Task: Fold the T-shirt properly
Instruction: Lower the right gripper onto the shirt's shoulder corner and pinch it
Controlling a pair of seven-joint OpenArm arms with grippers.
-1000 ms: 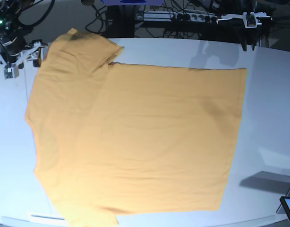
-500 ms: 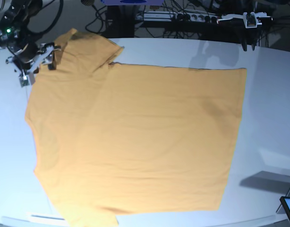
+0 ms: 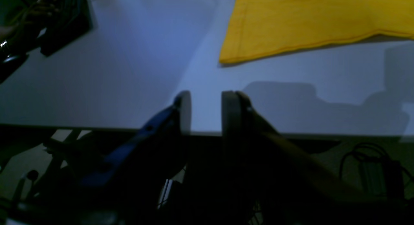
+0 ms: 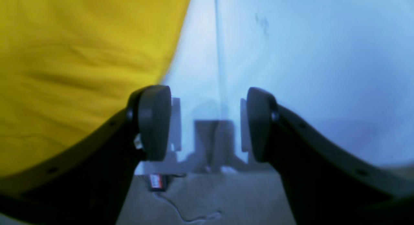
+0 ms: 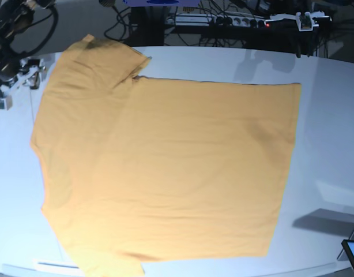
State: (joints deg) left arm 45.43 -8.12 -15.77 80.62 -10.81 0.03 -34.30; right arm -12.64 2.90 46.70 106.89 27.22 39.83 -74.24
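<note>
- While the T-shirt lies spread flat on the white table, neither claw touches it.
- Right gripper: jaws spread wide, nothing between them; the shirt's edge lies just to its left, over bare table.
- Left gripper: jaws parted by a narrow gap, pinching nothing; a shirt corner lies ahead, slightly right, apart.
</note>
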